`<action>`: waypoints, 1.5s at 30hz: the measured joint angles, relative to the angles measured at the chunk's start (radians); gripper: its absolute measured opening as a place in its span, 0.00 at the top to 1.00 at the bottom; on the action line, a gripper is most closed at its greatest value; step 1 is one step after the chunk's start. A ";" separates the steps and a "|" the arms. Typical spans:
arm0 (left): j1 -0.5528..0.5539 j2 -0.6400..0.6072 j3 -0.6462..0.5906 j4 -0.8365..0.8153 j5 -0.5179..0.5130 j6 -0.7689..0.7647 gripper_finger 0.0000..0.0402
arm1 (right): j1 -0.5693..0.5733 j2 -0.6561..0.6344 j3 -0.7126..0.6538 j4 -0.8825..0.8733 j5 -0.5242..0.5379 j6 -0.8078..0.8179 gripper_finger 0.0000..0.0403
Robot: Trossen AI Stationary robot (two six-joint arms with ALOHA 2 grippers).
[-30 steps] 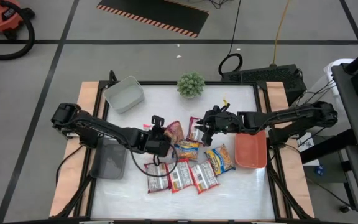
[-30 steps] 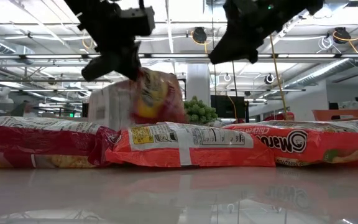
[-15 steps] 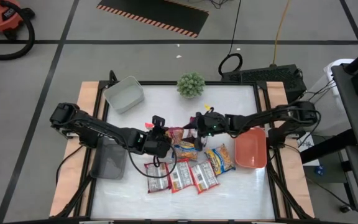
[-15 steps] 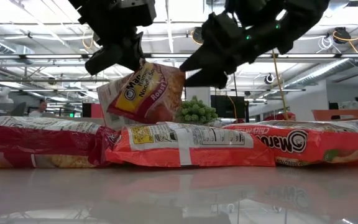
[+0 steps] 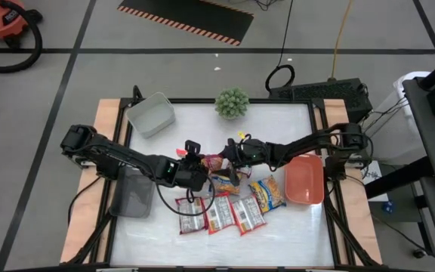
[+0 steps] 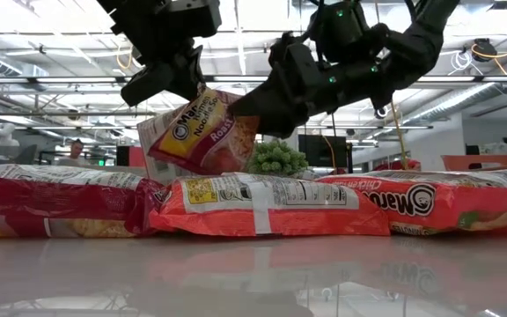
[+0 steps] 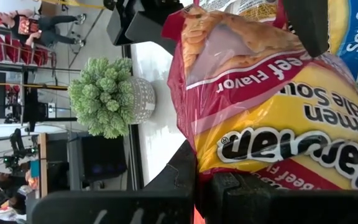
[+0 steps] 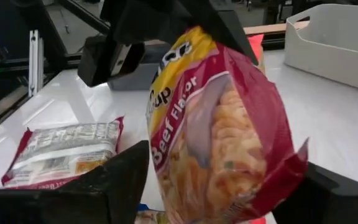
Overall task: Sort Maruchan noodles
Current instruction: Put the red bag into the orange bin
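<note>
From above, the left gripper [image 5: 195, 160] and right gripper [image 5: 230, 155] meet over the middle of the white table [image 5: 293, 227], both at a red-and-yellow shiny plastic noodle packet [image 5: 214, 161]; other flat packets [image 5: 221, 214] lie in a row nearer the front edge. At table height, the packet [image 6: 202, 132] hangs tilted in the air, clamped at its upper end by the left gripper [image 6: 167, 75], with the right gripper [image 6: 252, 104] at its other edge and its fingers open around it. The left wrist view shows the packet [image 7: 272, 118] gripped close up, a green potted plant [image 7: 107, 96] beyond. The right wrist view shows the packet [image 8: 219, 130] between spread fingers [image 8: 114, 180].
</note>
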 joint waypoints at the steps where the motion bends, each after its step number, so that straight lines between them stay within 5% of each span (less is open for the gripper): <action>1: 0.000 0.000 0.000 0.000 0.000 -0.002 0.99 | -0.002 0.004 0.000 0.005 0.000 -0.007 0.36; 16: -0.004 0.000 0.000 -0.003 0.001 -0.040 0.96 | -0.010 0.000 0.000 0.004 -0.001 -0.058 0.70; 25: -0.004 -0.003 0.000 -0.055 -0.003 -0.161 0.93 | -0.010 -0.077 0.000 -0.099 0.003 -0.061 0.69; 37: -0.010 -0.112 0.000 -0.117 0.003 -0.335 0.63 | -0.004 -0.233 0.000 -0.358 0.061 -0.046 0.70; 45: -0.009 -0.136 -0.001 -0.253 0.050 -0.434 0.60 | 0.043 -0.445 0.000 -0.560 0.163 0.055 0.71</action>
